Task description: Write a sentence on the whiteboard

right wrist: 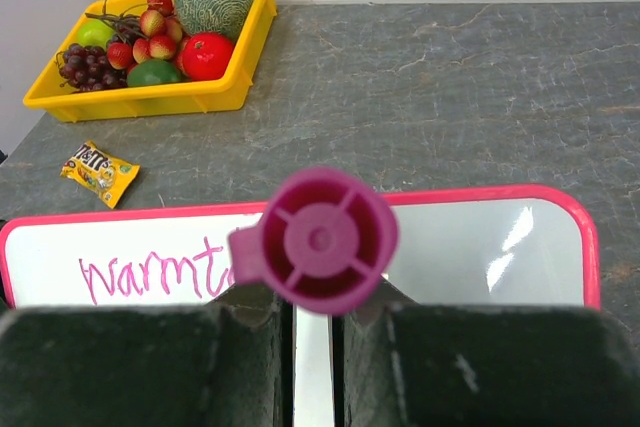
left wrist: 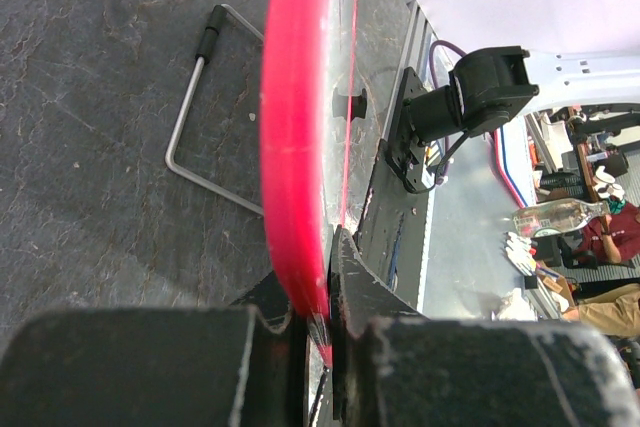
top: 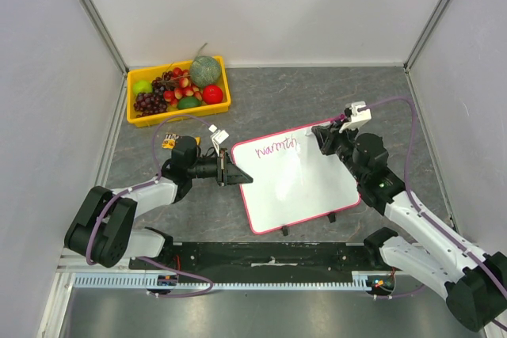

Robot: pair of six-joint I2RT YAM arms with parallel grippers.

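The whiteboard (top: pixel 305 184) lies at the centre of the top view on the grey table (top: pixel 333 89), down and right of the yellow fruit tray (top: pixel 181 119). Its long axis runs across the frame, climbing a little toward the right. The sentence (top: pixel 275 148) is only begun: one magenta word, "warmth", runs along the board's upper edge and fills its left half. The left gripper (top: pixel 235 172) is closed on the pink rim at the board's left edge. Its wrist view shows the jaws pinching that rim edge-on, with a wire stand leg (left wrist: pixel 190 117) on the table to the left of the rim. The right gripper (top: pixel 326 136) hovers over the board's upper right corner, clamped around a magenta marker (right wrist: pixel 320 239) whose butt end faces its camera. The board looks stiff and light, with a slick, glossy face that offers no purchase. It would probably skate on its small feet under pen pressure, so the rim seems the sensible place to hold it. A candy packet (right wrist: pixel 98 169) lies between tray and board.
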